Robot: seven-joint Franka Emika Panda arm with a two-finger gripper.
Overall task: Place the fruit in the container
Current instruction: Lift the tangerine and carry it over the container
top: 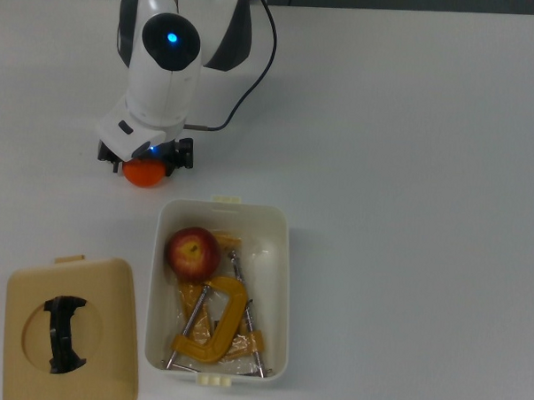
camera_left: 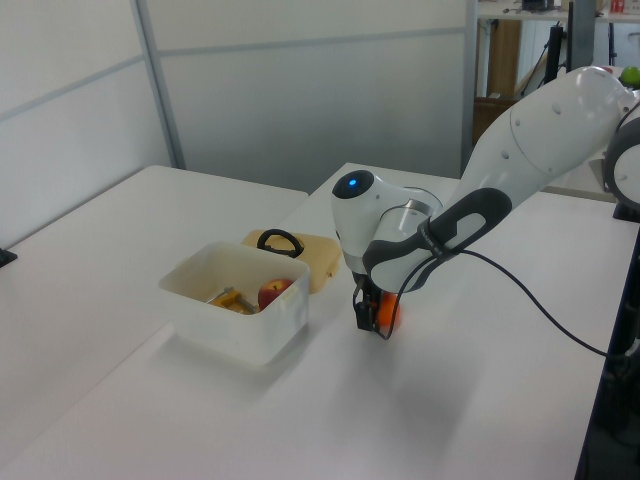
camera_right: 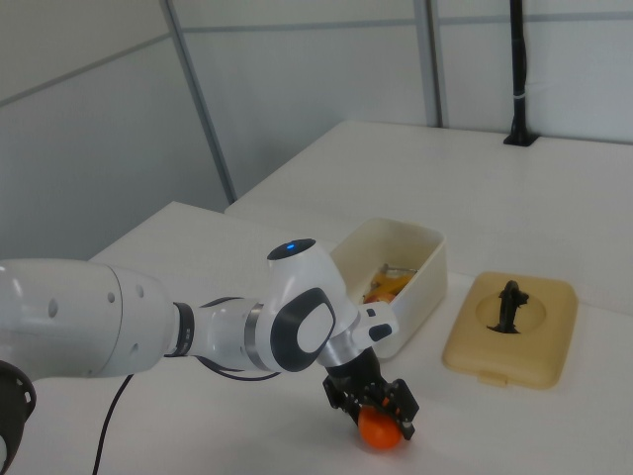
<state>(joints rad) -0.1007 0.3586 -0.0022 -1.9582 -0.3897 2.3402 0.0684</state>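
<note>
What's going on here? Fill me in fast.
A Franka arm is clearing fruit into the cream tub. The apple already lies inside it, next to some yellow clamps. The arm's claw is down over the orange fruit, which sits on the white table just outside the tub, with a finger on either side of it. The tan lid lies off to the side.

The gripper (camera_left: 371, 320) is down at the table (camera_left: 120, 250), its fingers either side of the orange fruit (camera_left: 389, 312). At nine o'clock from it stands the container (camera_left: 236, 314), holding the apple (camera_left: 274, 293).
</note>
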